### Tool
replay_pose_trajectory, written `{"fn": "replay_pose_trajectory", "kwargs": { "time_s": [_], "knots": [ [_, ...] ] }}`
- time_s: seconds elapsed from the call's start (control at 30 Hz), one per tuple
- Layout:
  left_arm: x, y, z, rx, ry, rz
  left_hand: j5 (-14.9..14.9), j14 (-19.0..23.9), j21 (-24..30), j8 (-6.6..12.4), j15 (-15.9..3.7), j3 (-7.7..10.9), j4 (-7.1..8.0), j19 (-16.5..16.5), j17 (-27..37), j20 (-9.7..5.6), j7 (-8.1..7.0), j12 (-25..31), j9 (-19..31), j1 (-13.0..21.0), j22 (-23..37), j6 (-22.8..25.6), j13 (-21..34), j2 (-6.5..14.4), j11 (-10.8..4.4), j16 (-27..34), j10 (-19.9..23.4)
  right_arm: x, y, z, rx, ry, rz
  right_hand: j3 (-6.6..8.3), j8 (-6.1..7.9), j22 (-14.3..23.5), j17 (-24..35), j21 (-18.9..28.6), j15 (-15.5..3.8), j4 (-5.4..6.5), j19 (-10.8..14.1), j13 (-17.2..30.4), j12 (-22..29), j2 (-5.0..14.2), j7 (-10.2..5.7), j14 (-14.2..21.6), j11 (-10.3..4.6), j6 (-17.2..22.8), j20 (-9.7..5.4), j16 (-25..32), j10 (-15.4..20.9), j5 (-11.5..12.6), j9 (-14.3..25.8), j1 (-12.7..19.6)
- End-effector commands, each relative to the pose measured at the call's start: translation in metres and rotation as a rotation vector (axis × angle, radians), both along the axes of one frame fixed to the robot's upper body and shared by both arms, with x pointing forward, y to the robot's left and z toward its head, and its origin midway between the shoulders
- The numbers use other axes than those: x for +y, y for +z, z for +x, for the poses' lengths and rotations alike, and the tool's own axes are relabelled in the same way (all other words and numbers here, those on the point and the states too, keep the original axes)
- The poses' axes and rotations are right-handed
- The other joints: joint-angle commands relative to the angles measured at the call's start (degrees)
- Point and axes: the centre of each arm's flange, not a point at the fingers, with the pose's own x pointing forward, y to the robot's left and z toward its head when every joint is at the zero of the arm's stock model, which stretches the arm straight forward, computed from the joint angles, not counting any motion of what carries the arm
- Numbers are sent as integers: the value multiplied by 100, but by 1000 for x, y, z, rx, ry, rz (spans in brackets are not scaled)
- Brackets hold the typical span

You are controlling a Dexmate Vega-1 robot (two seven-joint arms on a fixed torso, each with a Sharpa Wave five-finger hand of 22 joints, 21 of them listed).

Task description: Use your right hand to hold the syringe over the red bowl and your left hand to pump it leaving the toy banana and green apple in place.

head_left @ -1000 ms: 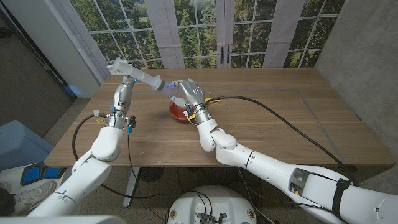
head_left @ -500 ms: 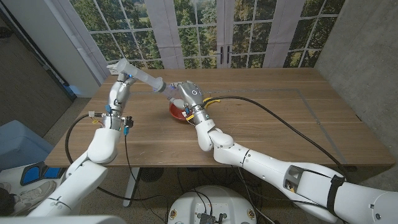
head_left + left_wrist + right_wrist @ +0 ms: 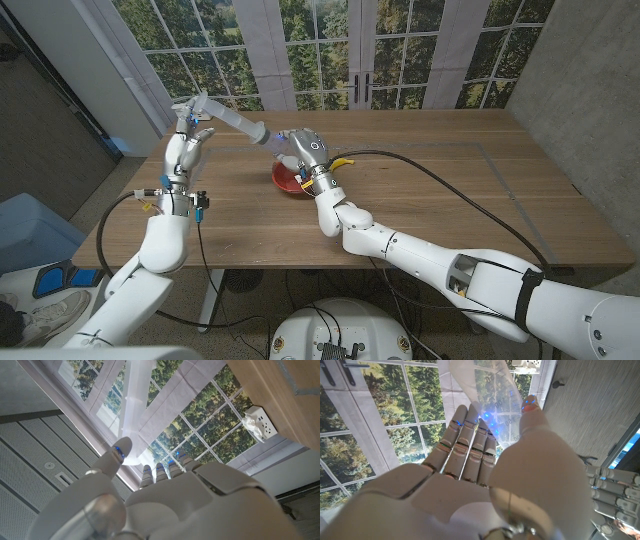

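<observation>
My right hand (image 3: pixel 305 150) grips the barrel of the clear syringe (image 3: pixel 235 122) above the red bowl (image 3: pixel 285 182), near the middle of the table's far half. The syringe slants up and away toward my left side. In the right wrist view the barrel (image 3: pixel 490 395) passes between the thumb and fingers of the right hand (image 3: pixel 470 475). My left hand (image 3: pixel 185 148) stands upright with its fingertips at the plunger's end. The left wrist view shows the plunger rod (image 3: pixel 134 400) ending between the thumb and fingertips of the left hand (image 3: pixel 180 500). A yellow toy banana (image 3: pixel 343 161) lies just to the right of the right hand.
A black cable (image 3: pixel 430 175) runs across the wooden table (image 3: pixel 450 200) from my right wrist toward the right edge. Large windows stand behind the table's far edge.
My left hand has moved up and toward my left with the plunger end, and the syringe looks longer. The right hand has stayed over the bowl.
</observation>
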Motion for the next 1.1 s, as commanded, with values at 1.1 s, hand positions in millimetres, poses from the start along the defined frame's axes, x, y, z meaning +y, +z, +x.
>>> {"fn": "replay_pose_trajectory", "kwargs": {
  "time_s": [1.1],
  "knots": [
    [-46, 36, -72, -245, 420, 105, -1260, 15, 22, 71, -316, -1117, 344, 50, 40, -173, -119, 11, 27, -1038, 40, 172, 17, -87, -43, 6, -26, -4, -24, -13, -13, 18, -74, 74, -9, -3, 68, 107, -769, 21, -101, 65, -26, 606, -863, 77, -696, 1416, -421, -34, 797, 31, 6, 702]
  ]
}}
